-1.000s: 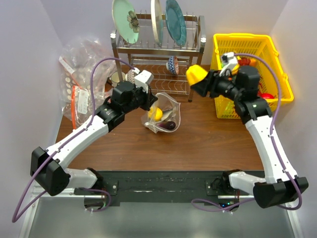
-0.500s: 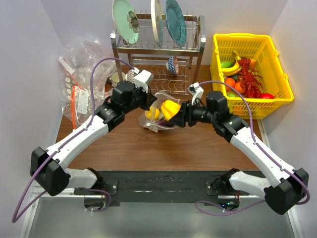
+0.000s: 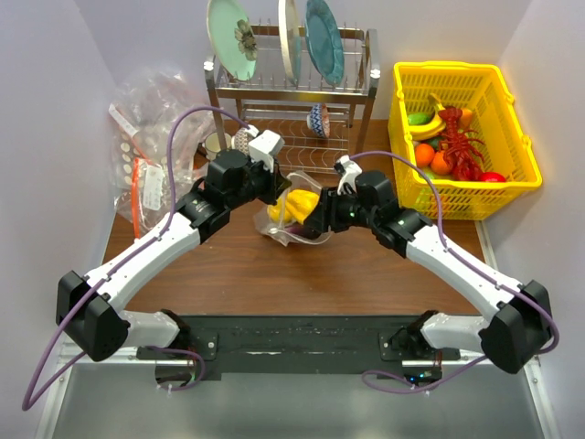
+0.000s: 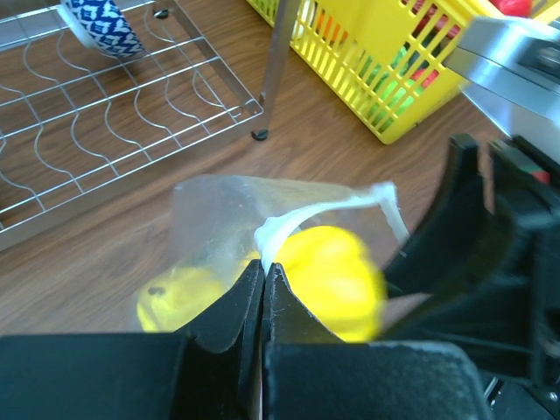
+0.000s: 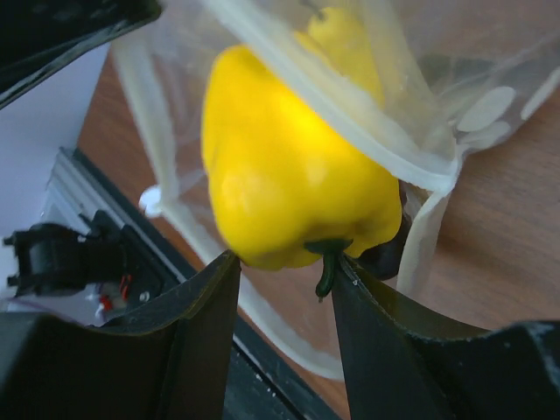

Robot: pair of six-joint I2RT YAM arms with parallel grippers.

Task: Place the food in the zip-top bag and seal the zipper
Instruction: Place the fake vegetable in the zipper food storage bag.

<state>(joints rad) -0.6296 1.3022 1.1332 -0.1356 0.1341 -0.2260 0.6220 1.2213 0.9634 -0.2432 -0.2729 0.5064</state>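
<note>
The zip-top bag (image 3: 315,203), clear with white dots, stands open on the table's middle. My left gripper (image 3: 277,190) is shut on its white zipper edge (image 4: 289,223) and holds the mouth up; its tips show in the left wrist view (image 4: 264,267). My right gripper (image 3: 322,212) is part open on a yellow toy pepper (image 3: 298,207) and holds it inside the bag's mouth. In the right wrist view the pepper (image 5: 289,175) sits between the fingertips (image 5: 219,271), the bag's rim (image 5: 367,131) across it. A yellow fruit (image 4: 179,297) and a dark purple piece (image 5: 389,254) lie in the bag.
A yellow basket (image 3: 507,187) with more toy food stands at the back right. A metal dish rack (image 3: 356,87) with plates and a patterned bowl (image 4: 101,26) is behind the bag. A heap of other clear bags (image 3: 146,137) lies at the back left.
My right arm has swung left from beside the basket and carried the yellow pepper into the bag's mouth. My left gripper has kept its hold on the bag's edge.
</note>
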